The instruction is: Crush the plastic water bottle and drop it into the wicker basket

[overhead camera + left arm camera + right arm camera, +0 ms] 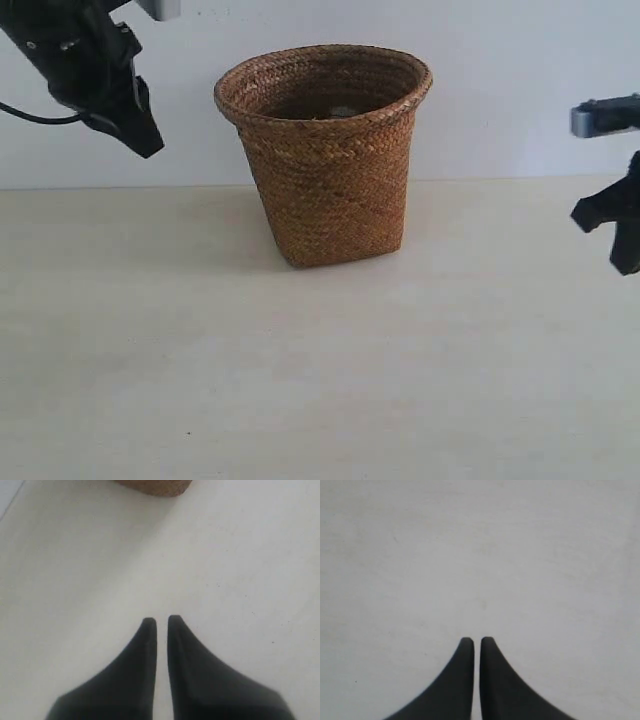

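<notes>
Wicker basket (pixel 325 190) mid-frame shows a pale glint — seemingly the plastic water bottle (pixel 343 111); left gripper (pixel 161 622) and right gripper (pixel 476 641), near-closed, empty, should retreat wide.

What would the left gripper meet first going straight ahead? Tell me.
Probably the pale tabletop: the shut black left gripper aims down at it, short of the brown woven wicker basket. Depth is unclear.

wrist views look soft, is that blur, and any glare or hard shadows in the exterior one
Left wrist view: the left gripper is soft-edged near the lens, the wicker basket at the frame edge blurred. Right wrist view: the right gripper equally soft, table greyer. Exterior view: sharp, even light, no glare, only a faint shadow by the basket's base.
</notes>
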